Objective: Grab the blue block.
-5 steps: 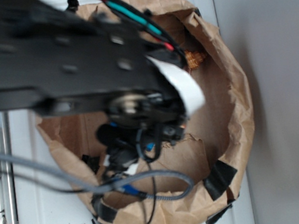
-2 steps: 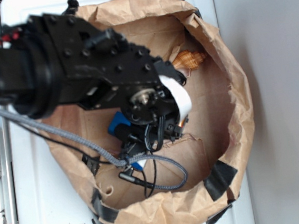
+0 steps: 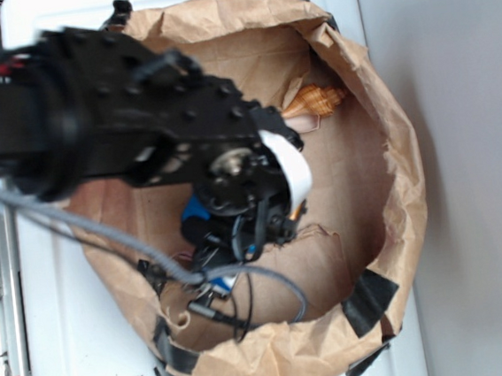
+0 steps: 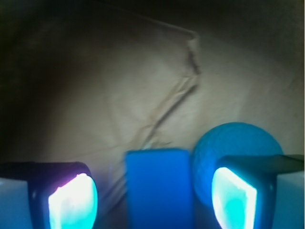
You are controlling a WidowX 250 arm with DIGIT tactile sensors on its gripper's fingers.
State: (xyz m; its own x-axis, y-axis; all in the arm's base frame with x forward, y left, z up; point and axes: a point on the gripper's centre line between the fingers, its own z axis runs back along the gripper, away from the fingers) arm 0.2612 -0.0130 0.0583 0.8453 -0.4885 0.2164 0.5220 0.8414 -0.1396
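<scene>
One blue block (image 4: 159, 188), one teal ball (image 4: 234, 149), one paper bag (image 3: 389, 139)

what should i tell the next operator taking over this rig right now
Gripper: open, down inside the paper bag, fingers either side of the blue block, not closed on it.
Blue block: on the bag floor, centred between the fingers, with a gap on each side in the wrist view.
Teal ball: right beside the block, partly behind the right-hand finger; it may get in the way when closing.
Done: approach and alignment.
Left: close on the block, check that the ball is not caught, lift.
</scene>
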